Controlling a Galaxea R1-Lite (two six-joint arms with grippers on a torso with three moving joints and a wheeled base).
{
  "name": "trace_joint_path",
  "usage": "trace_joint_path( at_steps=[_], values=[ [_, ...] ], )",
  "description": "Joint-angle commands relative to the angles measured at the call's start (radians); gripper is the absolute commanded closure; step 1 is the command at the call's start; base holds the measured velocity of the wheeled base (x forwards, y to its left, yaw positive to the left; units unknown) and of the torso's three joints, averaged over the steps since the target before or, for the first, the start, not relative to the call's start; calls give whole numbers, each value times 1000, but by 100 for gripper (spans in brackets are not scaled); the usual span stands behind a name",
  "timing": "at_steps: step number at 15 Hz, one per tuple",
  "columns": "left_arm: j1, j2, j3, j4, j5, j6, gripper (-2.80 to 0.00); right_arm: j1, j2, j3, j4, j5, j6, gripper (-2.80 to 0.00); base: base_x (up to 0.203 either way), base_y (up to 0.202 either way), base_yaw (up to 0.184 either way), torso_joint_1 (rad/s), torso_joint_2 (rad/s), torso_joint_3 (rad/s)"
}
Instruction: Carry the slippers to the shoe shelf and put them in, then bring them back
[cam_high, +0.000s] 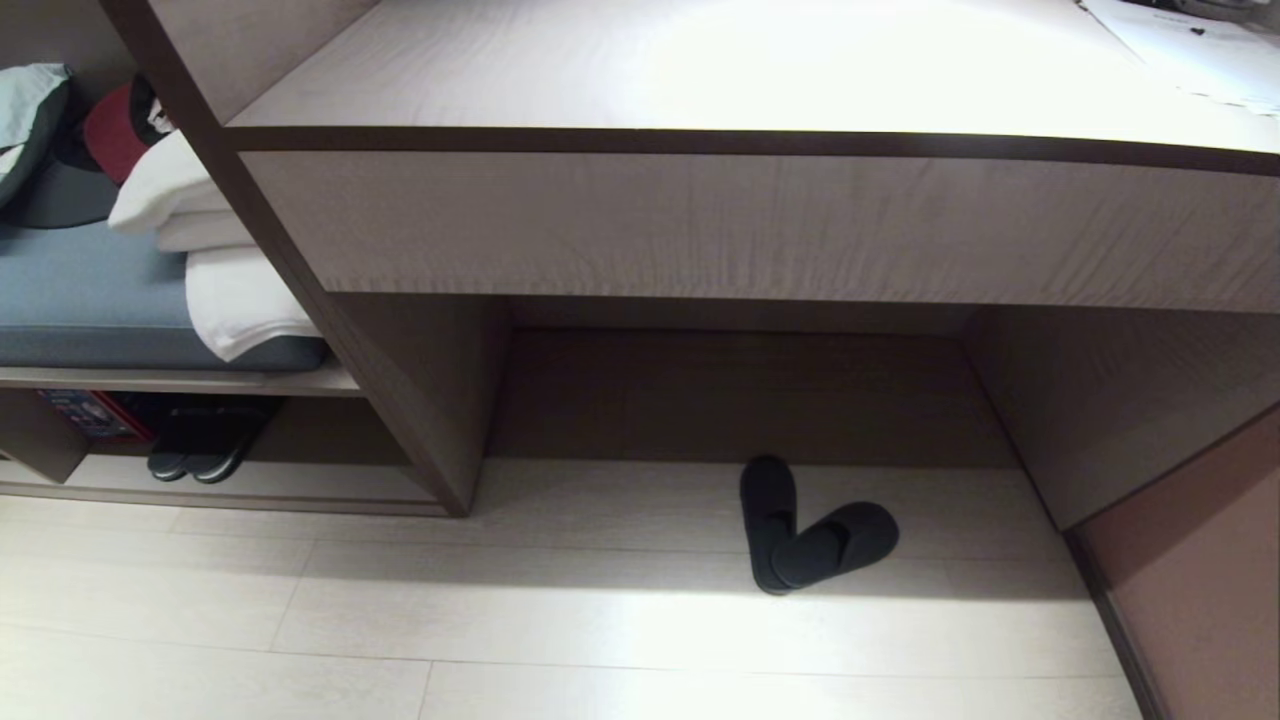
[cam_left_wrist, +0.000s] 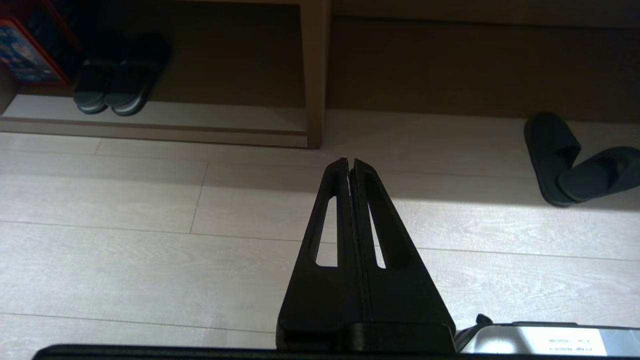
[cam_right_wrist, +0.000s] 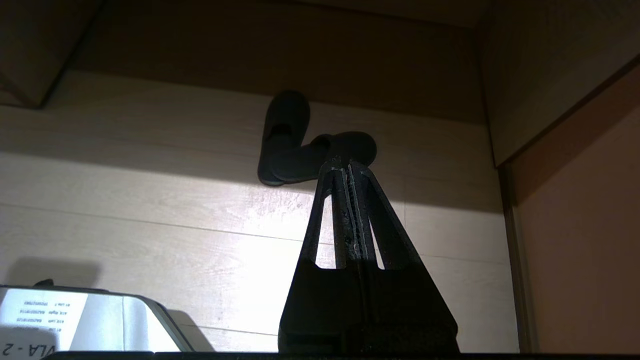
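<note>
**Under the desk: slippers on the floor, both grippers shut and empty**

At nine o'clock in the head view, a grey-blue cushioned bench (cam_high: 90, 290) carries folded white towels (cam_high: 215, 270), with a red and black cap (cam_high: 120, 125) behind them at ten o'clock. Below it sits the low open shoe shelf of pale wood-grain board (cam_high: 300, 485), lighter base board, upright divider on its right side. A second dark pair with pale sole rims (cam_high: 205, 450) stands inside at eight o'clock, side by side, next to a red and blue box (cam_high: 90, 415).

Centre: the wide pale wood desk (cam_high: 700, 80) spans the top, its knee recess dark beneath. White papers (cam_high: 1190, 45) lie at one o'clock on the desktop.

At five o'clock, the pair of dark charcoal soft closed-toe slippers (cam_high: 810, 535) lies on the pale plank floor (cam_high: 500, 620) at the mouth of the recess, well apart from the shoe shelf. One points toward the back wall; the other is angled to two o'clock, its heel overlapping the first one's heel, making a V.

Neither arm shows in the head view. Left wrist view: the left gripper (cam_left_wrist: 351, 162) hangs above bare floor, fingers pressed together, nothing between them. Right wrist view: the right gripper (cam_right_wrist: 345, 162) likewise pressed together and empty, its tips lined up toward the slippers but apart from them.
</note>
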Motion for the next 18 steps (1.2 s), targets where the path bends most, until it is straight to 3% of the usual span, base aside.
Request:
trace_joint_path(
  at_steps=[1, 18],
  values=[
    [0, 1, 0, -1, 0, 0, 0, -1, -39, 40, 0, 0, -1, 0, 0, 0, 0, -1, 6, 196],
    [0, 1, 0, -1, -1, 0, 0, 0, -39, 40, 0, 0, -1, 0, 0, 0, 0, 2, 2, 203]
  ],
)
